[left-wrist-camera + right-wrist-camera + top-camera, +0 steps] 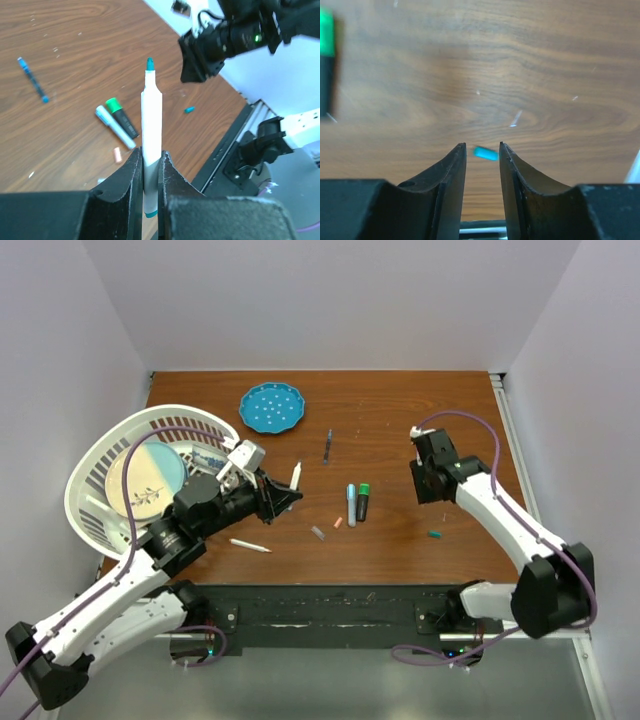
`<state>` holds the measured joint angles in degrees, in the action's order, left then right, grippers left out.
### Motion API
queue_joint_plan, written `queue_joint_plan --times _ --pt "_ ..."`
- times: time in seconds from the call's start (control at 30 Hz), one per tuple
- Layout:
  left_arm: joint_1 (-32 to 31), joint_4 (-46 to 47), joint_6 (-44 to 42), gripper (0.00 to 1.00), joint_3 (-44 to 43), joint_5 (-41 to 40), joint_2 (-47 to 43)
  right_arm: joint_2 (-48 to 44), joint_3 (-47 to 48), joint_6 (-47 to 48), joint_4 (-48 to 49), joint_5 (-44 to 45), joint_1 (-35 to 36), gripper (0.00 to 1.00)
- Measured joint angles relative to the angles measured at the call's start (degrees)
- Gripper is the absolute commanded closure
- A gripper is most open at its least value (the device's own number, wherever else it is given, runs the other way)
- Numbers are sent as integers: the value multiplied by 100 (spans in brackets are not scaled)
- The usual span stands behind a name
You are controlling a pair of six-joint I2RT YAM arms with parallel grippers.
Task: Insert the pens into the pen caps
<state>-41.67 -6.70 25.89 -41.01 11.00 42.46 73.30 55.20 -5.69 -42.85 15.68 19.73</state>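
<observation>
Cap (485, 153) sits on the worktop (545, 75) right under the right gripper (482, 146), between its spread jaws, long axis running jaw to jaw. Left gripper (150, 155) is clamped on the teal-tipped pen (151, 115), tip pointing away from it.

**Table surface: contents as observed**

Brown wood-grain table (420, 420), surface marked by small pale flecks. At the far side, left of centre, a blue dotted plate (271, 407) lies flat; a white basket (88, 480) sits at the left edge, tilted and overhanging it. Near the middle, a dark slim pen (327, 446) lies alone; nearer the front, a light-blue-capped pen (351, 505) and a green-capped pen (363, 502) lie side by side, almost touching. A pink cap (338, 523) lies just left of that pair; a grey cap (318, 533) beside it. A white pen (250, 545) lies further left, near the front; a teal cap (435, 534) lies well apart on the right.
</observation>
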Motion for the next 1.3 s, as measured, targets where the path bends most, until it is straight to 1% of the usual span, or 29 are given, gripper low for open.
queue_joint_plan --times 0.07,0.13,0.17,0.23,0.3,0.4,0.57,0.8,0.9,1.03,1.3 --pt "4 -173 -72 100 66 -127 -140 365 260 -918 -146 136 -24 61" --pt "4 -304 -146 100 68 -192 -208 507 238 -1753 -291 267 -33 60" --pt "4 -345 -164 100 68 -214 -240 505 138 -2319 -387 332 -46 62" --pt "4 -413 -186 100 68 -236 -308 391 -52 -3193 -590 457 -74 62" --pt "4 -457 -216 100 68 -236 -372 170 -201 -4116 -857 522 -109 59" --pt "4 -485 -258 100 68 -234 -444 -229 -227 -5300 -1137 614 -160 59" --pt "4 -498 -271 100 68 -236 -529 -387 -302 -6826 -1432 667 -306 62" --pt "4 -490 -271 100 96 -229 -638 -372 -1158 -8365 -1445 426 -553 63" --pt "4 -496 -273 100 101 -229 -636 -352 -1403 -8760 -1390 374 -555 63" --pt "4 -496 -273 100 105 -234 -660 -212 -1421 -9053 -1259 393 -555 63" --pt "4 -494 -275 100 107 -234 -691 -103 -1410 -9331 -1200 549 -595 60"
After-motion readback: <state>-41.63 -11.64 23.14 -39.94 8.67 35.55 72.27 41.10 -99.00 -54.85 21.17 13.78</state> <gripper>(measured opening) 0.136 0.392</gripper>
